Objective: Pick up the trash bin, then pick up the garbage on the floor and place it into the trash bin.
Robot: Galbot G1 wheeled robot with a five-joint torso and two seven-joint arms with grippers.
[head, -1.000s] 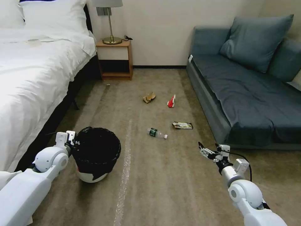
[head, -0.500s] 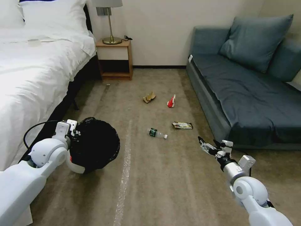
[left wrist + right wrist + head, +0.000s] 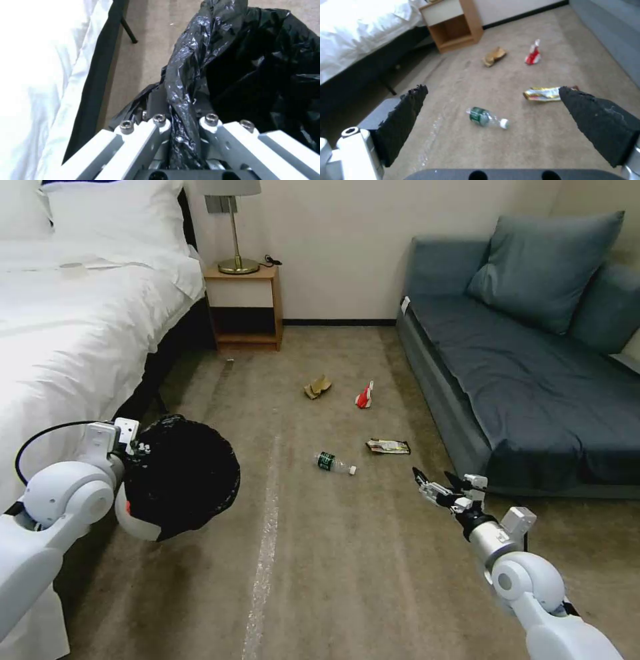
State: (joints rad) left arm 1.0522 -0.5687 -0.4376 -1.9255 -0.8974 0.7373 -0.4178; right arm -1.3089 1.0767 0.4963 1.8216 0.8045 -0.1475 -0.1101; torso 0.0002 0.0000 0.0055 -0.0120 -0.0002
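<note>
Trash bin (image 3: 175,483) is hanging clear of the carpet (image 3: 320,567) beside the bed (image 3: 60,347), tilted, because the left gripper (image 3: 181,127) is pinching its black liner (image 3: 186,75) at the rim. Ahead, the bottle (image 3: 333,463), snack wrapper (image 3: 388,447), red-and-white packet (image 3: 364,396) and paper wad (image 3: 317,387) are lying on the floor. Right gripper (image 3: 435,488) is hovering wide open, facing the bottle, likely readying a pickup.

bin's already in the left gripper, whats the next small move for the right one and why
Probably ease the right gripper forward and down toward the bottle. Its fingers are open and empty, the bottle lies nearest of the four pieces on the carpet, and the left gripper is clamped on the trash bin liner, lifted and tilted.
</note>
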